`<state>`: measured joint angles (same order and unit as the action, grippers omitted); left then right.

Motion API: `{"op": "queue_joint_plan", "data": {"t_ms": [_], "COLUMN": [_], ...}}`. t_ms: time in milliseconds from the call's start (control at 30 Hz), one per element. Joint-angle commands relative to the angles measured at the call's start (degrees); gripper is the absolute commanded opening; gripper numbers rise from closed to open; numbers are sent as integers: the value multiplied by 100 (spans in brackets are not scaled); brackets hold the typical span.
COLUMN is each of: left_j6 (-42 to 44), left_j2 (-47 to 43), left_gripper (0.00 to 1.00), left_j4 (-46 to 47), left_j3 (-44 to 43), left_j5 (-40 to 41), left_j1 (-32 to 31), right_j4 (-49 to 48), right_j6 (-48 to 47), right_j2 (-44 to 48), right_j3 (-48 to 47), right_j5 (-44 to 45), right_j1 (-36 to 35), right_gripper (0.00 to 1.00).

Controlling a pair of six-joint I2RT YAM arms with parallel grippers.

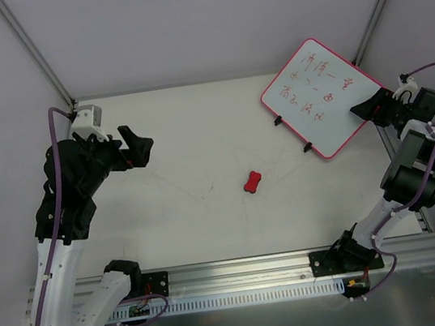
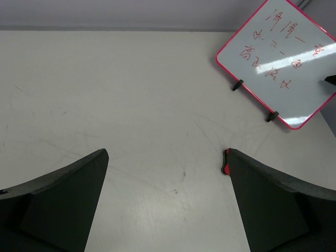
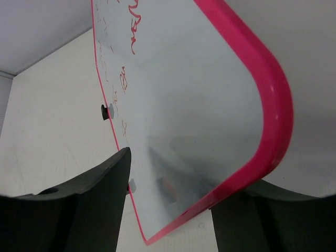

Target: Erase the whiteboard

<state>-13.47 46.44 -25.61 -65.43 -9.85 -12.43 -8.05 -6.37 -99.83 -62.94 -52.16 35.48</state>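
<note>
Standing at two o'clock on the pale table [image 1: 195,125], the square pink-framed whiteboard [image 1: 318,95] bearing red handwriting has its right edge between the parted jaws of the right gripper [image 1: 365,108]; whether they pinch it is unclear. At nine o'clock the left gripper [image 2: 165,155] gapes wide, empty.

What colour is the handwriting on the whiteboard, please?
Red. The handwriting on the whiteboard shows best in the left wrist view.

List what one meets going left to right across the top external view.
Left hand → red eraser → whiteboard. The right hand overlaps the whiteboard's right edge, so it is left out of the order.
</note>
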Motion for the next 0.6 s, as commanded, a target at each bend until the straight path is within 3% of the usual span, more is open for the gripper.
{"op": "queue_joint_plan", "data": {"t_ms": [0,167,200,333,567], "left_j6": [3,-32,-15,3,38], "left_j2": [32,67,85,76,15], "left_gripper": [99,99,99,99,99], "left_j4": [187,187,187,187,187], "left_j3": [-225,-181,-172,-154,-137], "left_j5": [-193,-281,-298,-307,-299], "left_j1": [-41,-49,-41,-49,-41], "right_j4": [-442,-530,-565,-566,-575], "right_j6": [206,268,294,312,321], "right_j2": [-142,-133,-150,-177,-116], "right_j3": [-96,-35,-34,-43,-8], "right_j5": [-365,-374,-391,-461,-567], "right_j1": [37,37,37,37,29], "right_gripper": [60,53,46,34,19]}}
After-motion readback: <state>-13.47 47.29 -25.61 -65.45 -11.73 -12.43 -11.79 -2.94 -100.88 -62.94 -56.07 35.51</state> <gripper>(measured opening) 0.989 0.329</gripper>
